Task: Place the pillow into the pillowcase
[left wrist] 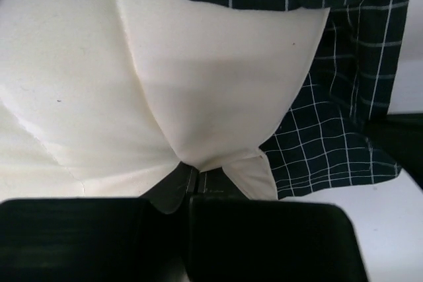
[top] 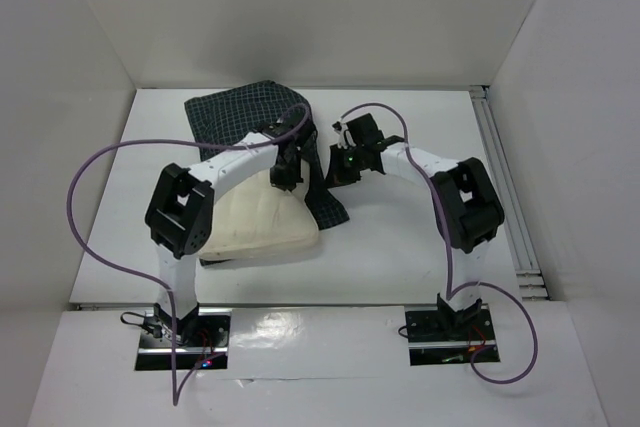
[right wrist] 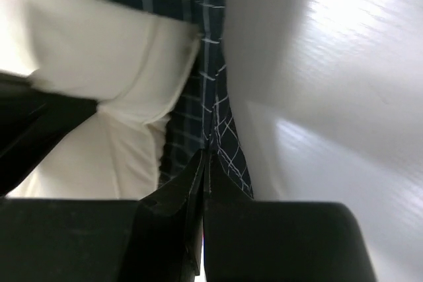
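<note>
The cream pillow (top: 262, 225) lies on the table's left half, its far end tucked under the dark checked pillowcase (top: 232, 115). My left gripper (top: 285, 175) sits at the pillow's far right corner. In the left wrist view that gripper (left wrist: 193, 175) is shut on a pinched fold of the pillow (left wrist: 198, 84), with the pillowcase (left wrist: 330, 143) behind and to the right. My right gripper (top: 340, 169) is just right of it. The right wrist view shows this gripper (right wrist: 206, 156) shut on the pillowcase's edge (right wrist: 225, 133), the pillow (right wrist: 112, 64) lying to its left.
White walls enclose the white table (top: 420, 247) on three sides. A metal rail (top: 505, 187) runs along the table's right edge. Purple cables (top: 85, 197) loop off both arms. The two grippers are close together.
</note>
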Motion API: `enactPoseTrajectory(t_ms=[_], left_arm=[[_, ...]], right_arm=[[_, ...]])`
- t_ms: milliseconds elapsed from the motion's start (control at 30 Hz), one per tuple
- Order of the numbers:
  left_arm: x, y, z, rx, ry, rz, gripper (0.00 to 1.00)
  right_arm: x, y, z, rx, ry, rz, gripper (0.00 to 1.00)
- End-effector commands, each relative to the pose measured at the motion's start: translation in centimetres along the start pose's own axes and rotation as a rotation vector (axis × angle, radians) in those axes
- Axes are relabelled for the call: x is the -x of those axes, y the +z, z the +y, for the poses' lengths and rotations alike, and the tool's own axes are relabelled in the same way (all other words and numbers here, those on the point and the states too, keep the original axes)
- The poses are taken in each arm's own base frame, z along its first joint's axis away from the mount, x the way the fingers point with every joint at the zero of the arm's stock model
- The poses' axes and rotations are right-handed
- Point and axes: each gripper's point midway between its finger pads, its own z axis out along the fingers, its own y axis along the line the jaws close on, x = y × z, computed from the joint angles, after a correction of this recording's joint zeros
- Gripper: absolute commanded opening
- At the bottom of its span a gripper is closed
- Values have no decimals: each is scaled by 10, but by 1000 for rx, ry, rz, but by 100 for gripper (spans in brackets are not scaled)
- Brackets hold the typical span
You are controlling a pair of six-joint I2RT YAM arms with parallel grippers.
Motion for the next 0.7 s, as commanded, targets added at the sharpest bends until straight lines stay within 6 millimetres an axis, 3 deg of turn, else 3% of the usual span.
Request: enactPoseTrajectory(t_ms=[0,33,100,300,433,533,667], left_arm=[[50,-30,-3,-80,-148,-146,0],[59,-36,7,-66,-179,-166,0],[79,-56,15,-65,-231,-226,0],[116,-111,30,-15,-290,-365,0],[125,-109,29,7,-320,-375,0],[128,-96,12,25,-314,-384,0],[110,-77,-26,-8,-261,-328,0]], right_arm=[[16,-40,55,98,-96,-77,0],[17,-55,75,125,-130,-101,0],[-1,-73,99,167,-173,-77,0],[-60,-111,139,281,-201,21,0],[-105,-123,149,360,-186,119,0],[-118,-136,159,416,-202,130,0],[-126,-141,144,356,-185,133,0]])
